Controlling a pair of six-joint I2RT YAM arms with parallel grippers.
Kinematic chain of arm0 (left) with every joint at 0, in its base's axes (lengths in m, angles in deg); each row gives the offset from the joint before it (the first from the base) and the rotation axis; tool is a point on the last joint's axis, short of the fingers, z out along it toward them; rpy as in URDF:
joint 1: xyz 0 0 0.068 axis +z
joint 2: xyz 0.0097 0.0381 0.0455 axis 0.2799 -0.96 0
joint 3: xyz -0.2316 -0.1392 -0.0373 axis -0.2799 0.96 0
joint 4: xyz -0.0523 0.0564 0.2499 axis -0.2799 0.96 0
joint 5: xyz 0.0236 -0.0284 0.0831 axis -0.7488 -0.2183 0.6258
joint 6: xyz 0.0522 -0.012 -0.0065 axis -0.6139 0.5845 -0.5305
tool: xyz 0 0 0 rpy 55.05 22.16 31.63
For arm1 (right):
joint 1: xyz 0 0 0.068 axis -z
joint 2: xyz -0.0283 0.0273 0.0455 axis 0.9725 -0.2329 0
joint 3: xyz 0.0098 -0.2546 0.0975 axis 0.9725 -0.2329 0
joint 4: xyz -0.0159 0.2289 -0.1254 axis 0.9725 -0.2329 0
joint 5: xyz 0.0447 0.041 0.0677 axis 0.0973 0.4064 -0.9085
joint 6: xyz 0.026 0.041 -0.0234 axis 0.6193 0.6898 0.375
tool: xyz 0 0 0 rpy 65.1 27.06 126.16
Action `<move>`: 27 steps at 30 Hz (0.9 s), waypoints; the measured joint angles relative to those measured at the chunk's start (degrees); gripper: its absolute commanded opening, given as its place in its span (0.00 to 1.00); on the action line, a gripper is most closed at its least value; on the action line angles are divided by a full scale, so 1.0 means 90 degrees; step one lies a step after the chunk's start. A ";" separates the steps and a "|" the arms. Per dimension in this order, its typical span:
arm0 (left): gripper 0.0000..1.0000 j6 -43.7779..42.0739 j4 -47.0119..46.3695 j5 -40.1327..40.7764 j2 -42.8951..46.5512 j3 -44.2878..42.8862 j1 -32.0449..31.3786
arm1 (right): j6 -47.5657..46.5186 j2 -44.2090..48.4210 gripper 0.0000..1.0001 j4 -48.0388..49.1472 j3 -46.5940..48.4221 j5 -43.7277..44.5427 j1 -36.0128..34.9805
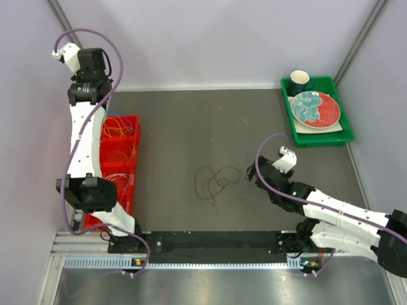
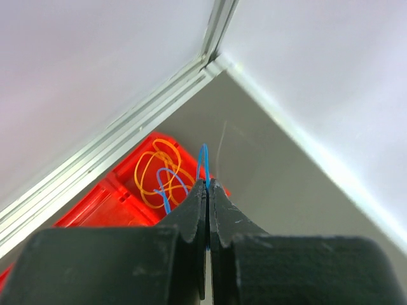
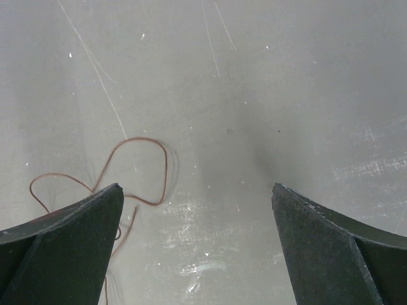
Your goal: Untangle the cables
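My left gripper [image 2: 207, 187] is shut on a thin blue cable [image 2: 204, 159], which hangs down from the jaws into a red bin [image 2: 121, 187]. In the top view the left gripper [image 1: 89, 96] hovers above the bin's far end [image 1: 132, 121]. An orange-yellow cable [image 2: 156, 171] lies coiled in the bin's far compartment [image 1: 116, 128]. A dark red-brown cable [image 1: 213, 182] lies in loose loops on the table. My right gripper [image 1: 252, 173] is open and empty, low over the table just right of that cable [image 3: 143, 143]. In the right wrist view the right gripper [image 3: 197, 190] has the cable at its left finger.
The red bin's nearer compartments hold more thin wires [image 1: 121, 178]. A green tray [image 1: 318, 136] at the back right holds a red-and-teal plate [image 1: 315, 108] and a dark cup [image 1: 299, 81]. Walls enclose the table on the left, back and right.
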 measured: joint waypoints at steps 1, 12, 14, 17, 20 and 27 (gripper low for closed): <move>0.00 0.0002 -0.0010 0.0000 0.0000 -0.0092 0.0000 | -0.0005 0.0000 0.99 -0.0002 0.0000 -0.0002 0.0000; 0.00 0.0002 -0.0294 -0.0022 0.0032 0.0393 0.0017 | -0.0012 -0.0034 0.99 -0.0005 0.0000 -0.0007 0.0000; 0.00 0.0005 -0.0325 -0.0100 0.0024 0.0648 0.0029 | -0.0015 -0.0039 0.99 -0.0005 0.0000 -0.0007 0.0000; 0.00 0.0036 -0.0372 -0.0185 -0.0002 0.0843 0.0032 | -0.0022 -0.0078 0.99 -0.0005 0.0000 -0.0010 0.0000; 0.00 0.0090 -0.0542 -0.0272 -0.0005 0.1076 0.0032 | -0.0022 -0.0100 0.99 -0.0002 0.0000 -0.0012 0.0000; 0.00 0.0236 -0.0818 -0.0559 -0.0005 0.1773 0.0032 | -0.0029 -0.0206 0.99 -0.0022 0.0066 -0.0034 0.0000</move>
